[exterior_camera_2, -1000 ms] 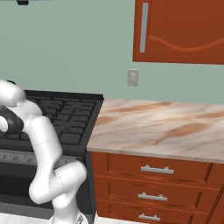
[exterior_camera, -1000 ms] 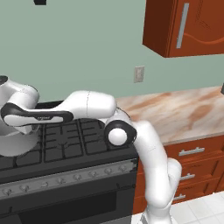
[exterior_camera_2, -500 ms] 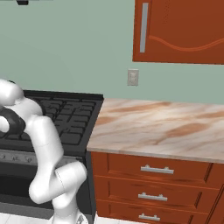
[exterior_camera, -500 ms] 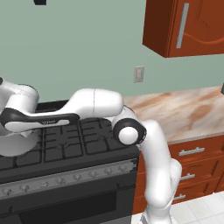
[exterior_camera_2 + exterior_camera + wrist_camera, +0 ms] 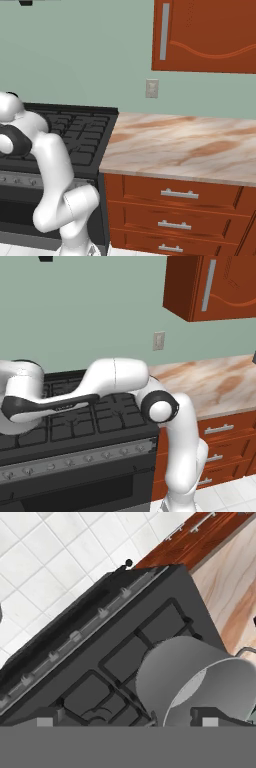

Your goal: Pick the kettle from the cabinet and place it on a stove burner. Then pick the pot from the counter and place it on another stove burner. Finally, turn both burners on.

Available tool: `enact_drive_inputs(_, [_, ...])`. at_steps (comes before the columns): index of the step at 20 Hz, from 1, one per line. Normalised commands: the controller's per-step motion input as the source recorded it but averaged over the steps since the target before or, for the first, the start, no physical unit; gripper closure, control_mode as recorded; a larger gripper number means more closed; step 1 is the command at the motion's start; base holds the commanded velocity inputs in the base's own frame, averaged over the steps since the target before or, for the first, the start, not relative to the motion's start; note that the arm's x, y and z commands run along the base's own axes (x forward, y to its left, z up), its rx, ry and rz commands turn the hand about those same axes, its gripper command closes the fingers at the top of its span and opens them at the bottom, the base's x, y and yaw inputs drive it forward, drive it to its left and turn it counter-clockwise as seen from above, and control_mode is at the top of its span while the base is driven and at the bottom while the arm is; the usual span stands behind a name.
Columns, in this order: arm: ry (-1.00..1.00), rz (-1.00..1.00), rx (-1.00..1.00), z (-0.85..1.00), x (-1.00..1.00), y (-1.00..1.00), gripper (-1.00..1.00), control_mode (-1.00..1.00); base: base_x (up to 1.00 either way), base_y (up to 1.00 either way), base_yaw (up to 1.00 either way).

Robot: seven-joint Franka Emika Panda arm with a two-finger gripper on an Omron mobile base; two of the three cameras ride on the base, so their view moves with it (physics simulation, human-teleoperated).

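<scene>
Pot sits on the stove grate, seen from above in the hand view, right under the hand — the two dark fingertips stand wide apart, nothing between them, one tip overlapping the pot's rim area.

Risks: the right fingertip hangs well above the pot wall — only a low sideways sweep as the arm pulls off could nudge or drag the pot off its burner. Next job looks like the knobs on the front strip; they're small and close together, so turning the wrong one, or one that doesn't match the loaded burners, is likely. The arm reaches high across the range, with the elbow well clear of the grates.

Hard to tell: the kettle — maybe a thin dark handle at the hand view's right edge, too cut off to say. In the left base view the arm hides the burners' near left. Pot's lower half is cropped. Cabinet door is shut; bench bare in the right base view.
</scene>
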Motion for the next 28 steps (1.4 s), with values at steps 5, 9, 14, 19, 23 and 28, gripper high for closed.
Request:
enact_drive_inputs(5, [-0.12,0.00,0.00,0.09,-0.45,-0.01,-1.00,-1.00,0.00,0.00,0.00])
enact_drive_inputs(9, [-0.14,0.00,0.00,0.08,-0.42,0.00,-1.00,-1.00,0.00,0.00,0.00])
enact_drive_inputs(14, [-0.11,0.00,0.00,0.01,-0.34,0.00,-1.00,-1.00,0.00,0.00,0.00])
enact_drive_inputs(19, [-0.05,0.02,0.00,-0.04,-0.13,0.00,-1.00,-1.00,0.00,0.00,0.00])
enact_drive_inputs(23, [-0.09,0.00,0.00,-0.19,-0.10,-0.01,-1.00,-1.00,0.00,0.00,0.00])
enact_drive_inputs(28, [-0.11,0.00,0.00,-0.35,-0.07,-0.03,-1.00,-1.00,0.00,0.00,0.00])
